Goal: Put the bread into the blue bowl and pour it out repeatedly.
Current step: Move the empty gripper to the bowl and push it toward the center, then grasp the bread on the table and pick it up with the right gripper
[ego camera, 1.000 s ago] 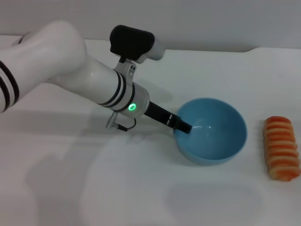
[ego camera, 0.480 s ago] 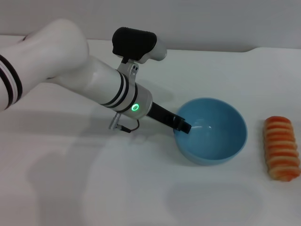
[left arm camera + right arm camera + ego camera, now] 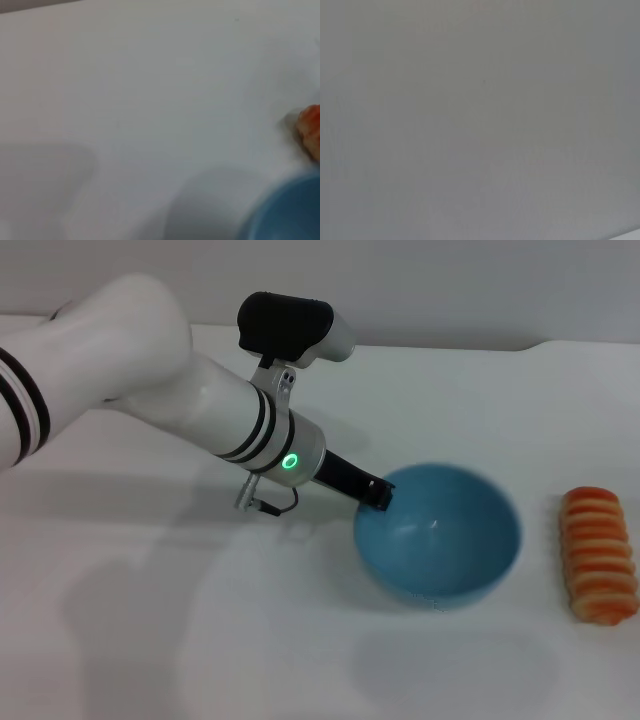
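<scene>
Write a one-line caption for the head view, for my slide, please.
Left claw grips the far-left rim of the blue bowl on the white table; the bread lies apart, to its right.

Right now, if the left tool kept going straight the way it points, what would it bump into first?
The left tool is already at the blue bowl's far-left rim. Going on, it would likely meet the bowl's opposite inner wall; the bread lies beyond.

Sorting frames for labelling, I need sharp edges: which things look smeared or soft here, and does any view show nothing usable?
Head view: the blue bowl is motion-smeared at the left gripper; the bread is crisp. Left wrist view: bowl and bread are soft. Right wrist view: featureless grey.
</scene>
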{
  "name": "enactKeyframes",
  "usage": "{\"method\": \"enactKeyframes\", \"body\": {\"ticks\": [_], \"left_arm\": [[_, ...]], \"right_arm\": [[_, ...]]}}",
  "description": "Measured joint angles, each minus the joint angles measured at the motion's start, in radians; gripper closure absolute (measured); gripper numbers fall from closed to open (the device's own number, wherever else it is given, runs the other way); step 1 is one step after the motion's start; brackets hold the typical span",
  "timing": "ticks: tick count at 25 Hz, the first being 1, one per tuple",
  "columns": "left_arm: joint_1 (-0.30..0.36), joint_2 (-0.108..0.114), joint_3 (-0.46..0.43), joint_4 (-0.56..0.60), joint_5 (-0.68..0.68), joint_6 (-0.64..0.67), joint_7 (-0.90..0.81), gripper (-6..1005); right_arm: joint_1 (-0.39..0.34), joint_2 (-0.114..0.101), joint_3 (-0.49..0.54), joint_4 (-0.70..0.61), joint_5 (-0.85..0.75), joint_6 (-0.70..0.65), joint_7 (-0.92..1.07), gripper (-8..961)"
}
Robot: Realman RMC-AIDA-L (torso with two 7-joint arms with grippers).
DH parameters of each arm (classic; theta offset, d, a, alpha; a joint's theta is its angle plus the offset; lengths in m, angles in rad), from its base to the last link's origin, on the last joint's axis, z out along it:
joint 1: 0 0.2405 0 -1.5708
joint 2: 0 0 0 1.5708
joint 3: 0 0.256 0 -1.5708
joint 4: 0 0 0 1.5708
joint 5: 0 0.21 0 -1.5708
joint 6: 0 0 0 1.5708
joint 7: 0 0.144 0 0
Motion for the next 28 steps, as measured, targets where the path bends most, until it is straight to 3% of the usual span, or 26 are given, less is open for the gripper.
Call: {"method": "enactKeyframes", "body": {"ticks": [4,7,10,14,20,23,28], "left_arm": [[-0.011,0.002,0.009,0.004,0.003,0.004,-0.001,909],[-0.036,0.008,0.009,0.009,0.010,0.012,-0.002,997],[-0.082,0.012,0.001,0.012,0.074,0.018,-0.026,999],[-0.165,0.007,0.000,0.021,0.304,0.008,-0.156,1001],[-0.187,0.005,-0.001,0.072,0.436,0.005,-0.227,1001],[-0.192,0.005,-0.029,0.087,0.494,0.005,-0.243,1001],[-0.190,0.006,-0.076,0.089,0.509,-0.023,-0.244,1001]], "right_arm": [[-0.002,0.000,0.000,0.001,0.000,0.000,0.000,327],[-0.004,0.000,0.000,0.000,0.000,0.001,0.000,328],[-0.005,0.000,0.000,0.000,0.000,0.001,0.000,329],[-0.003,-0.003,-0.007,-0.001,-0.009,0.047,0.056,330],[0.008,-0.009,-0.018,-0.046,-0.123,0.110,0.179,331],[0.014,-0.012,-0.049,-0.164,-0.350,0.155,0.425,332],[0.017,-0.009,-0.151,-0.510,-0.821,0.164,1.088,334]]}}
